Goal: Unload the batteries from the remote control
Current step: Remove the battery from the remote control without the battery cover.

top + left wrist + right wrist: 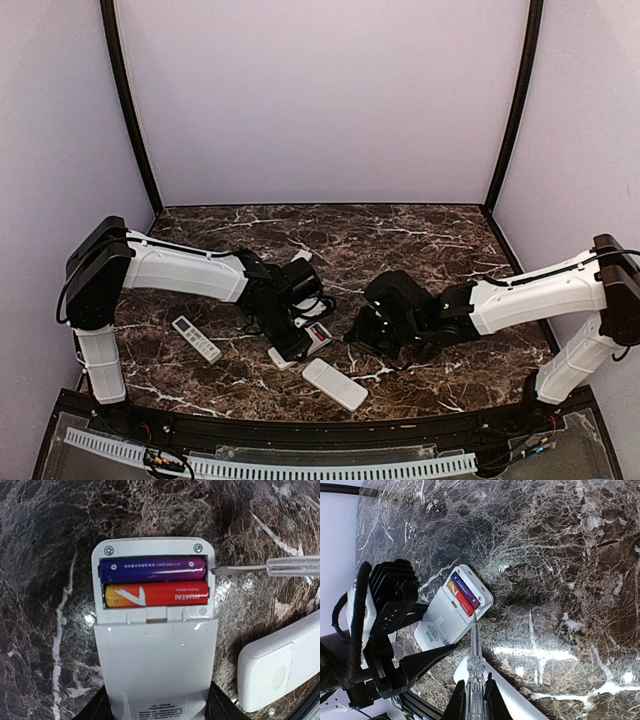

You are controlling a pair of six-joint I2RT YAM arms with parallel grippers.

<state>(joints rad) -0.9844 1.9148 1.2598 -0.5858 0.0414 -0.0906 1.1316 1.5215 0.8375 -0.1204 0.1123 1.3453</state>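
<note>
The left gripper [159,707] clamps the remote control [155,650] across its width at 6 o'clock. The purple battery [152,569] and red battery [156,594] sit uncovered, side by side, at its 12 o'clock end. The right gripper [474,702] pinches a screwdriver [474,665], its tip reaching the purple cell's end from 3 o'clock.

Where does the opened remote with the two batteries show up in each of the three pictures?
Top view: opened remote low centre, between the two arms.
Left wrist view: it fills the middle, batteries at its top end.
Right wrist view: it sits left of centre, at the screwdriver tip.
Shared landmark: the closed white remote lying beside it.
</note>
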